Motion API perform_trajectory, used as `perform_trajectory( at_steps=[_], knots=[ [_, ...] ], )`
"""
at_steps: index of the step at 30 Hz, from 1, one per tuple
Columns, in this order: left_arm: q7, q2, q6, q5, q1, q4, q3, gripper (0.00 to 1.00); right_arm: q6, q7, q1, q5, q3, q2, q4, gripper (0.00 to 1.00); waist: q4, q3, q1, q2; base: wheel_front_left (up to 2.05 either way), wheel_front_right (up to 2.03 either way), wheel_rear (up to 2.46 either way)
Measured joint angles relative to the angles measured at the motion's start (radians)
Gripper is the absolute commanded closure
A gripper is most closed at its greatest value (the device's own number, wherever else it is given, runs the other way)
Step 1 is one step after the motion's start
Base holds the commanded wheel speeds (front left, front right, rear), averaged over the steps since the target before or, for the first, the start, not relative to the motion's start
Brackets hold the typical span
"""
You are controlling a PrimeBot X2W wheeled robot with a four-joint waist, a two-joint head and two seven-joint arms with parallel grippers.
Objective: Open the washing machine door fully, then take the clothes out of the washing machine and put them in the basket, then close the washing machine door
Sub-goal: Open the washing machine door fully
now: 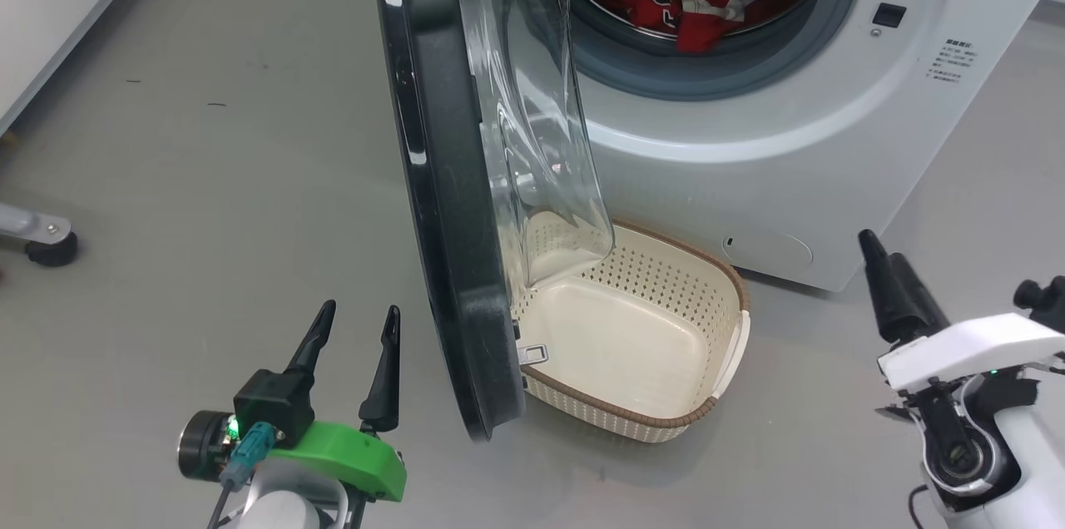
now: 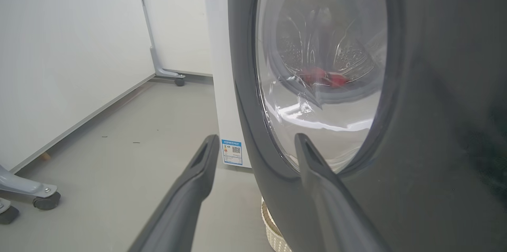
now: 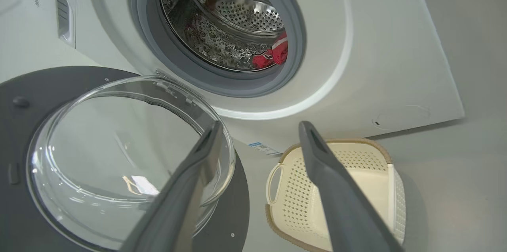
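While the door (image 1: pixel 441 221) is standing open, clothes (image 1: pixel 691 5) are lying in the washer (image 1: pixel 749 138) and the basket (image 1: pixel 734 281) is sitting beside the door; the left gripper (image 1: pixel 360 311) and right gripper (image 3: pixel 260 125) are hanging wide, holding nothing.

The smooth grey floor (image 1: pixel 208 205) carries the white washer (image 1: pixel 749 163) at the back. The cream basket (image 1: pixel 666 284) stands on the floor just in front of the washer. At the far left a castor (image 1: pixel 52 248) rests on it, and small dark specks (image 1: pixel 216 105) lie further back.
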Motion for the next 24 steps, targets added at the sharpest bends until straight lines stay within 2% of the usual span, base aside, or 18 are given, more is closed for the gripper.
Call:
perform_trajectory(
  at_steps=[4, 5, 6, 7, 10, 17, 20, 24],
  knots=[
    [0.0, 0.0, 0.002, 0.0, 0.0, 0.0, 0.004, 0.0, 0.0, -0.13, 0.008, -0.16, 0.006, -0.05, -0.001, 0.0, -0.004, 0.002, 0.0, 0.0, 0.0, 0.0, 0.0],
    [0.0, 0.0, 0.002, 0.0, 0.0, 0.0, 0.004, 0.0, 0.0, -0.13, 0.008, -0.16, 0.006, -0.05, -0.001, 0.0, -0.004, 0.002, 0.0, 0.0, 0.0, 0.0, 0.0],
    [0.0, 0.0, 0.003, 0.0, 0.0, 0.0, 0.006, 0.0, 0.0, -0.192, 0.008, -0.267, 0.016, -0.089, -0.002, 0.0, -0.005, 0.002, 0.0, 0.0001, 0.0, 0.0, 0.0],
    [0.0, 0.0, 0.003, 0.0, 0.0, 0.0, 0.006, 0.0, 0.0, -0.192, 0.008, -0.267, 0.016, -0.089, -0.002, 0.0, -0.005, 0.002, 0.0, 0.0001, 0.0, 0.0, 0.0],
    [0.0, 0.0, 0.003, 0.0, 0.0, 0.0, 0.008, 0.0, -0.001, -0.288, 0.008, -0.381, 0.007, -0.115, -0.002, 0.0, -0.008, 0.002, 0.0, 0.0, 0.0, 0.0, 0.0],
    [0.0, 0.0, 0.003, 0.0, 0.0, 0.001, 0.012, 0.0, -0.091, -0.242, 0.033, -0.594, 0.006, -0.125, -0.019, 0.0, -0.012, 0.0, 0.0, 0.0, 0.0, 0.0, 0.0],
    [0.0, 0.0, 0.004, 0.0, 0.0, 0.001, 0.015, 0.0, -0.123, -0.234, 0.058, -0.653, -0.023, -0.098, -0.052, 0.0, -0.013, -0.001, 0.0, 0.0, 0.0, 0.0, 0.0],
    [0.0, 0.0, 0.004, 0.0, 0.0, 0.001, 0.016, 0.0, -0.135, -0.234, 0.089, -0.704, -0.032, -0.048, -0.088, 0.0, -0.014, 0.0, 0.0, 0.0, 0.0, 0.0, 0.0]
  ],
)
